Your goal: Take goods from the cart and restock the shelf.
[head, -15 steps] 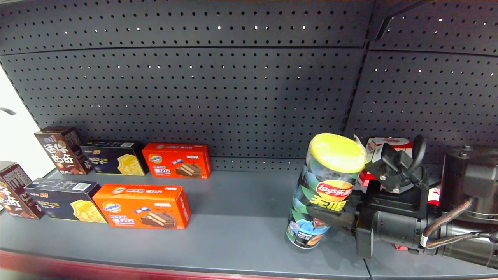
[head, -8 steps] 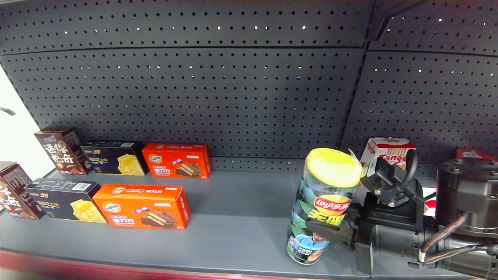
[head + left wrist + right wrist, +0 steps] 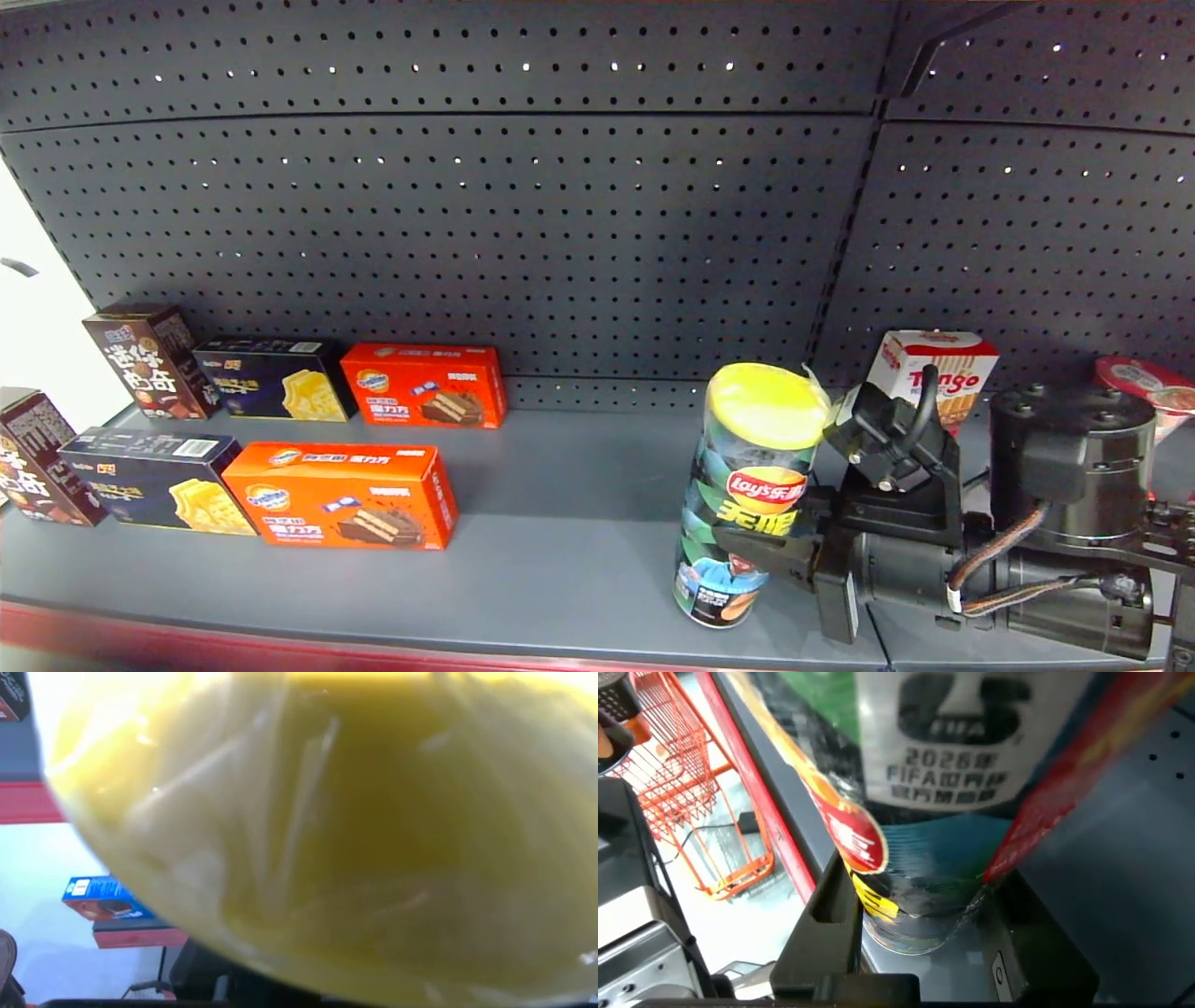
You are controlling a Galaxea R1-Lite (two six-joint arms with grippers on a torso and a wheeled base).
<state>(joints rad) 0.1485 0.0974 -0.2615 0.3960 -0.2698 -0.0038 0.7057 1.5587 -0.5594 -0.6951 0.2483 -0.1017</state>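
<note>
A tall chips can (image 3: 752, 485) with a yellow lid stands slightly tilted near the front of the grey shelf (image 3: 579, 523), right of centre. My right gripper (image 3: 780, 551) is shut on its lower half from the right. In the right wrist view the can (image 3: 943, 784) fills the space between the black fingers (image 3: 831, 924), and my right gripper (image 3: 924, 943) grips its lower part. The film-wrapped yellow lid of another chips can lies right up against the lens in the left wrist view.
Orange (image 3: 341, 495), dark blue (image 3: 159, 478) and brown boxes (image 3: 149, 359) sit in two rows at the left. A white-and-red wafer box (image 3: 934, 373) and a red-lidded cup (image 3: 1148, 387) stand behind my right arm. A perforated back wall (image 3: 523, 243) closes the shelf. An orange cart (image 3: 701, 812) stands below.
My right gripper has carried the chips can leftward and down toward the shelf's front. The wafer box and the red-lidded cup behind the arm have come more fully into sight.
</note>
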